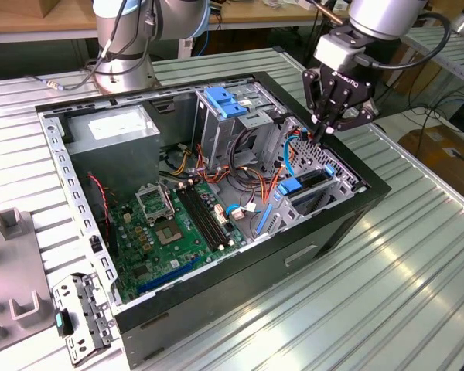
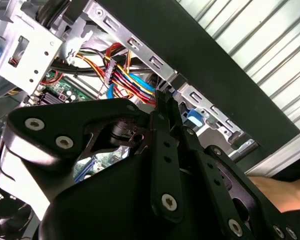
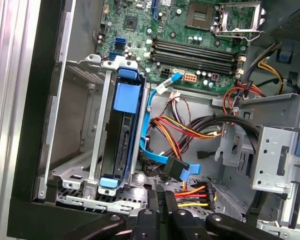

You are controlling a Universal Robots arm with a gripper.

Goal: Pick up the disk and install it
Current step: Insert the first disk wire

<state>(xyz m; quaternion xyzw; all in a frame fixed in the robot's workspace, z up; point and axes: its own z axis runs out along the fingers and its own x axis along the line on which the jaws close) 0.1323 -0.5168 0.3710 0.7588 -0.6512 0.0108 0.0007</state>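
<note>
- In the exterior view, a grey power supply box (image 1: 112, 127) sits at the left end of the open computer case (image 1: 325, 232).
- The green motherboard (image 1: 170, 232) lies on the case floor, right of that box.
- The disk (image 1: 305, 185), in blue rails, stands on edge in the metal drive cage (image 1: 325, 202) at the exterior view's right; in the first wrist view the disk (image 3: 126, 135) sits seated in the cage.
- The gripper (image 1: 326, 130) hangs just above the cage, fingers nearly closed, holding a cable.

Black hand (image 2: 166, 107) nearly closed on coloured cables (image 2: 127, 75)
</note>
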